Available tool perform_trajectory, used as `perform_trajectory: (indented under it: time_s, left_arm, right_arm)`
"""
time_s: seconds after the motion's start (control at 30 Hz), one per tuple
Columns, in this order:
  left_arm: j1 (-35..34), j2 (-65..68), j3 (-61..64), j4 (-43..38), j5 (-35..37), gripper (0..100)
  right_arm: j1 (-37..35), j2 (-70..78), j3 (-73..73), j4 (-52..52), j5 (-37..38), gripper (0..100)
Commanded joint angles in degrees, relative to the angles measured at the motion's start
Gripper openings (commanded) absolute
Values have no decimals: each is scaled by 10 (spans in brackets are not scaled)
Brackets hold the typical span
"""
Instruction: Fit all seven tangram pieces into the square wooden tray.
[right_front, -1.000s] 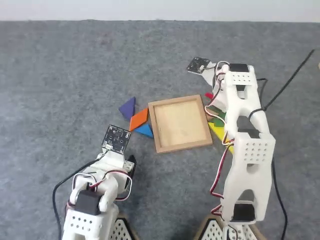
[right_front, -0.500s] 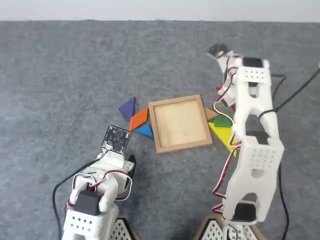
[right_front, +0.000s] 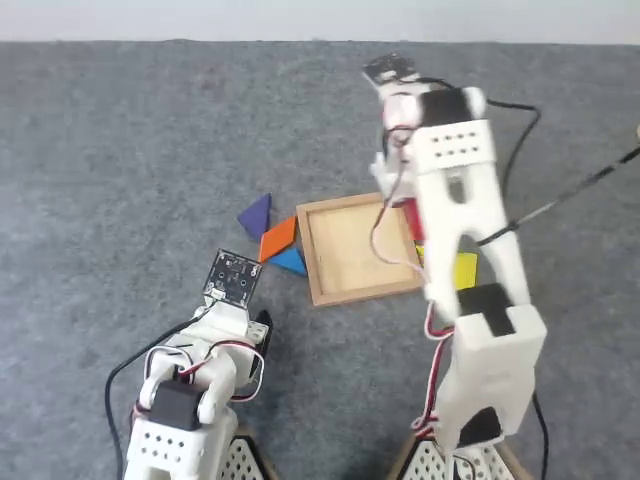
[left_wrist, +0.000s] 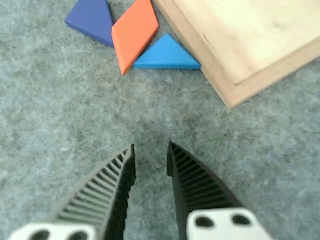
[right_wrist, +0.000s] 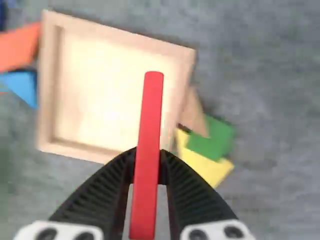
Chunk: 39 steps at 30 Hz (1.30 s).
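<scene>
Red flat tangram piece, clamped edge-on in my right gripper, is hanging over the square wooden tray's three o'clock rim.

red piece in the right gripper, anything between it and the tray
Nothing visible does. The right gripper holds the red piece on edge over the wooden tray, whose floor is bare; the green piece and yellow piece lie outside its rim.

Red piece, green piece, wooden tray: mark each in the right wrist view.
red piece (right_wrist: 148, 145), right wrist view, middle of its narrow edge.
green piece (right_wrist: 211, 139), right wrist view, centre of its top face.
wooden tray (right_wrist: 95, 90), right wrist view, bare floor inside the rim.
</scene>
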Motion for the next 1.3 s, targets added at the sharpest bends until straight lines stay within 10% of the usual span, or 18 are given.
perform_trajectory:
  time_s: [0.0, 0.6, 1.27]
  left_arm:
    - [-2, -12, -8, 3, 5, 100]
    - [-2, -12, -8, 3, 5, 100]
    - [-2, -12, -8, 3, 5, 100]
  right_arm:
    - [-61, -41, 5, 7, -90, 7]
    - [-156, 106, 137, -238, -273, 7]
    - [-130, 133, 138, -247, -203, 277]
